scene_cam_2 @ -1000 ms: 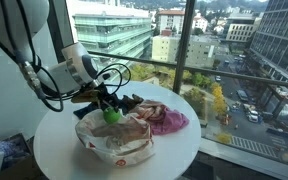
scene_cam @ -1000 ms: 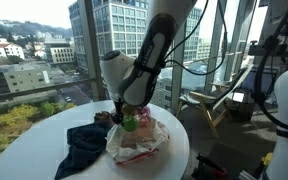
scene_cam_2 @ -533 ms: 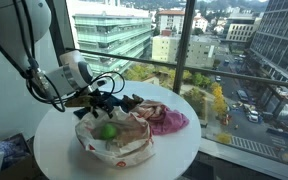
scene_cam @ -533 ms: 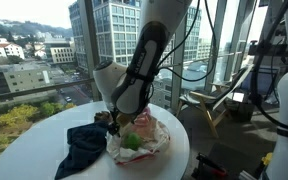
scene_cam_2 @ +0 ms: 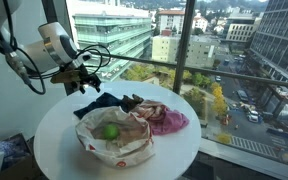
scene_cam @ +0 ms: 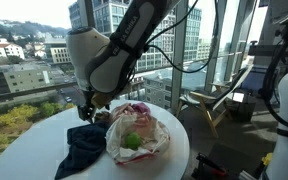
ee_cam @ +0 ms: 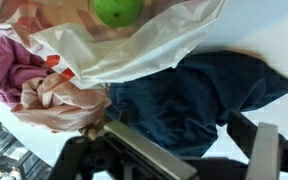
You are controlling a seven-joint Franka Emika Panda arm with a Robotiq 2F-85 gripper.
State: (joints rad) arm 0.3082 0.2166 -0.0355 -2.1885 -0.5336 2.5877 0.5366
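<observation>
The pincer (scene_cam_2: 84,84) hangs above the round white bench (scene_cam_2: 56,152), off to the side of the crumpled plastic bag (scene_cam_2: 121,150) and well clear of it. Its jaws stand wide apart with nothing between them. In the wrist view the two dark fingers (ee_cam: 144,152) frame the lower edge, and only the dark blue cloth (ee_cam: 199,100) shows in the gap between them. The green fruit (scene_cam_2: 110,131) lies inside the bag, on the bag's open top, and is apart from the pincer. It also shows in an exterior view (scene_cam: 131,141) and at the upper edge of the wrist view (ee_cam: 117,10). The dark blue cloth lies flat on the bench and touches the bag on the side nearest the pincer (scene_cam: 88,104). A pink cloth (scene_cam_2: 169,120) is bunched against the bag on the window side, partly tucked under the bag's rim. In the wrist view a paler, peach-coloured fold lies just beside it, below the bag.
</observation>
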